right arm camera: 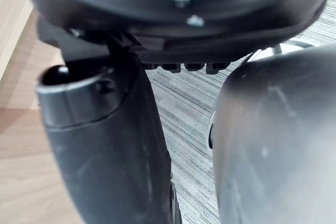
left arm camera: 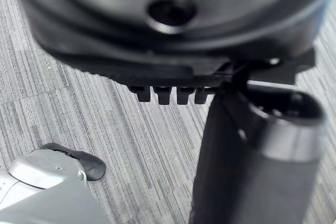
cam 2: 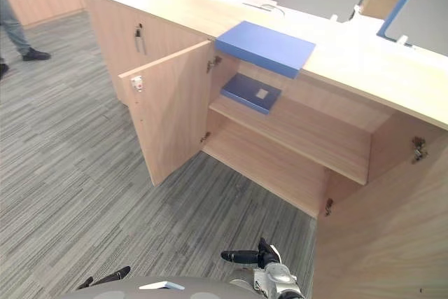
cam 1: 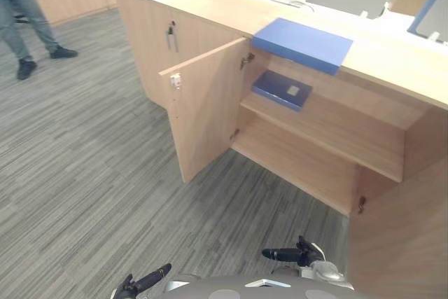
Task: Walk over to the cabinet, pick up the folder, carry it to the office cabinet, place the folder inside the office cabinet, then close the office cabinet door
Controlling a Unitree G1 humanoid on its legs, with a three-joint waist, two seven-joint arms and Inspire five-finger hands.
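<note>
Two empty, straight-fingered hands, left hand (cam 1: 143, 283) and right hand (cam 1: 290, 253), are hanging at bottom centre; top folder (cam 1: 302, 44) is lying atop the cabinet (cam 1: 182, 5), shelved folder (cam 1: 282, 89) inside; door (cam 1: 204, 110) is standing open, closing likely remaining.

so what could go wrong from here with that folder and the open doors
1. The light blue folder overhangs the front edge of the cabinet top; a nudge could tip it to the floor.
2. The left door stands wide open, and the right door is close beside the right robot hand; either could be bumped.
3. A darker folder already lies on the upper shelf, so sliding in another may shove it.
</note>
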